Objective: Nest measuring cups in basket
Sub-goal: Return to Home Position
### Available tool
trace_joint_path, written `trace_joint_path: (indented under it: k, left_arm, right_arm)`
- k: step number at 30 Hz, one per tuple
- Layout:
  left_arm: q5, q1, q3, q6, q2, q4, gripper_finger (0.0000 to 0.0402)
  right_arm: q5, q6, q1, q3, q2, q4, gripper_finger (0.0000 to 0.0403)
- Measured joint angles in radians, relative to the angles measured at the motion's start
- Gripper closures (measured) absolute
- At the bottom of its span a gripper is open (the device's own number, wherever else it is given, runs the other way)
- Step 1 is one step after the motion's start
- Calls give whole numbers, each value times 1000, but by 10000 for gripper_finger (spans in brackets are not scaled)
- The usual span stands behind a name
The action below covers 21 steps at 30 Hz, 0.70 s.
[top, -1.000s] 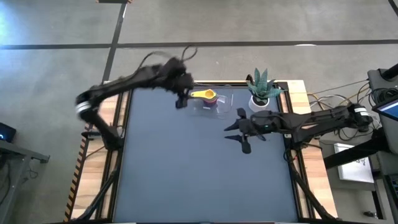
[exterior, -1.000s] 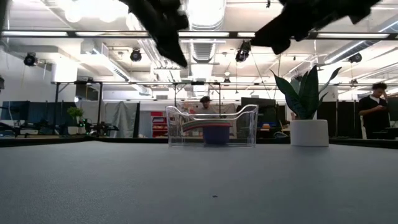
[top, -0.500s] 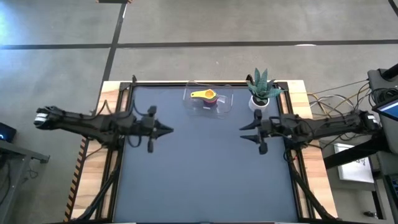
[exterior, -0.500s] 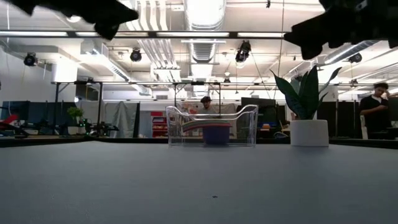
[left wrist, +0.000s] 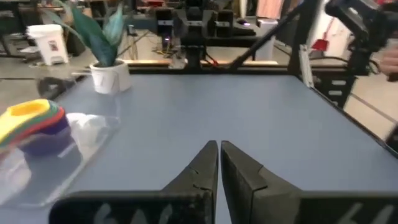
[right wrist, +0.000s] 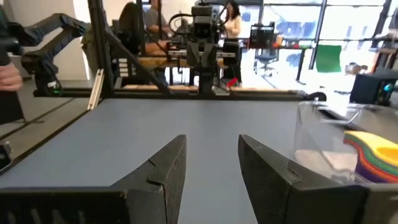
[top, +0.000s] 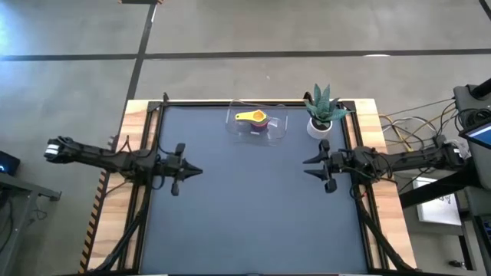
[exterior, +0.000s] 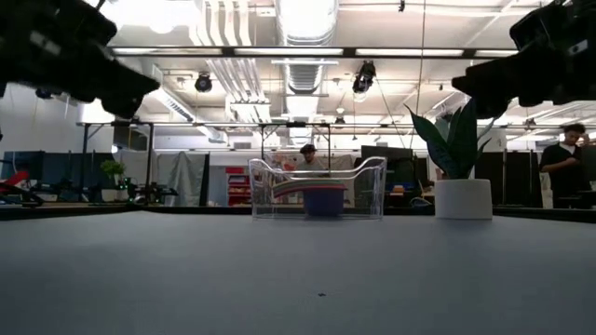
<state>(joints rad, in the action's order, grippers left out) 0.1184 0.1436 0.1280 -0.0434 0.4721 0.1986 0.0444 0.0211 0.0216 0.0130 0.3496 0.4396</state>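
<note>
The measuring cups [top: 254, 119] sit stacked one inside another, yellow on top and purple at the bottom, in the clear basket [top: 270, 132] at the table's far edge; the stack also shows in the left wrist view [left wrist: 31, 124], the right wrist view [right wrist: 373, 160] and the low view [exterior: 321, 195]. My left gripper [top: 198, 170] hangs shut above the table's left side, pointing level toward the right [left wrist: 219, 149]. My right gripper [top: 307, 165] hangs open above the right side, pointing toward the left [right wrist: 211, 146]. Both hold nothing.
A small white pot with a green spiky plant [top: 322, 113] stands right of the basket at the far right corner. The dark table top [top: 245, 207] stretches between the two arms. People stand in the room beyond the table.
My left gripper has swung from beside the basket back toward the table's left edge and down, turned to point level, and has shut. My right gripper has drawn back toward the right edge and lowered, staying open. The cups and basket have not moved.
</note>
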Motion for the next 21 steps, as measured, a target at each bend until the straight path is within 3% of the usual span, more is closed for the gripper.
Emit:
trace_joint_path:
  k: [5,9,13,16,21]
  left_arm:
    - [-40,0,-117,11,-121,34,401]
    - [-75,0,-111,13,-230,-84,402]
    - [-137,0,-93,35,-367,-172,402]
    - [-142,0,-81,38,-474,-277,402]
    - [-178,-4,-99,81,-472,-189,402]
  right_arm:
    - [24,-7,0,-1,-31,-53,281]
    - [25,26,0,-1,-74,-46,324]
    - [31,78,0,-1,-190,-78,380]
    - [34,84,0,-1,-310,-197,391]
    - [66,127,-1,-2,-341,-249,394]
